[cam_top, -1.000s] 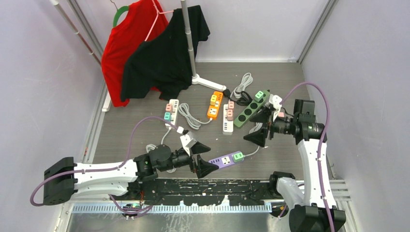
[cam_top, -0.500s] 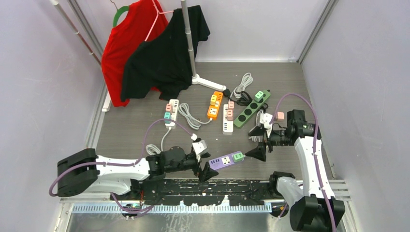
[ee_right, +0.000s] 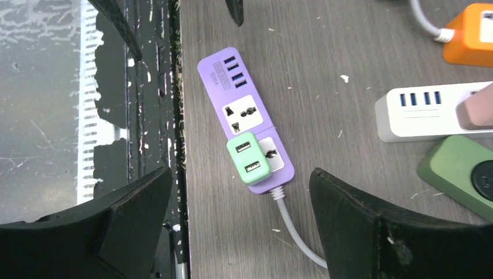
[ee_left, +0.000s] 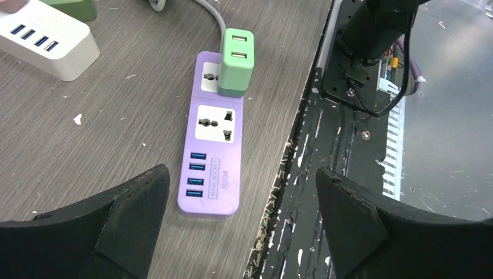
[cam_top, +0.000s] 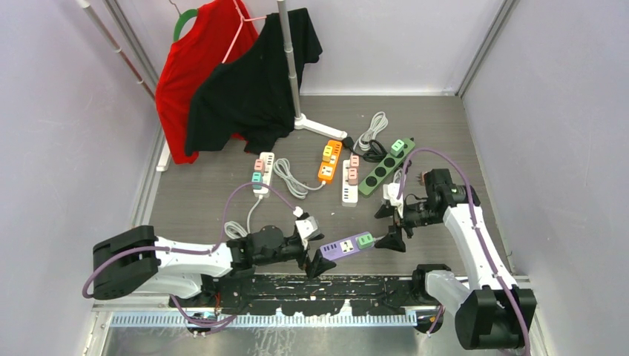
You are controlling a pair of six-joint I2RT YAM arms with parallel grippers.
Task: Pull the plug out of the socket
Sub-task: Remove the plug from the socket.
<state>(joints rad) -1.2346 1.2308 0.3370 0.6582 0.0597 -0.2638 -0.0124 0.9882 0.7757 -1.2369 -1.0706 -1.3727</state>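
Observation:
A purple power strip (cam_top: 343,246) lies near the table's front edge, and a green plug (cam_top: 365,239) sits in its socket at the cord end. My left gripper (cam_top: 314,247) is open at the strip's USB end, and the strip (ee_left: 212,168) and plug (ee_left: 235,63) lie just ahead of its jaws (ee_left: 242,174). My right gripper (cam_top: 386,227) is open at the cord end, hovering over the plug (ee_right: 251,158) and strip (ee_right: 241,107), with its fingers (ee_right: 240,174) wide apart. Neither gripper touches anything.
Behind lie a white strip (cam_top: 348,182), an orange strip (cam_top: 330,162), a dark green strip (cam_top: 384,168) and another white strip (cam_top: 262,172), all with cords. A clothes stand with a red shirt (cam_top: 196,67) and a black shirt (cam_top: 256,85) stands at the back. A black rail (cam_top: 334,285) borders the front edge.
My right gripper has come down and toward the front, from by the green strip to the purple strip's plug end. My left gripper has come down at the USB end.

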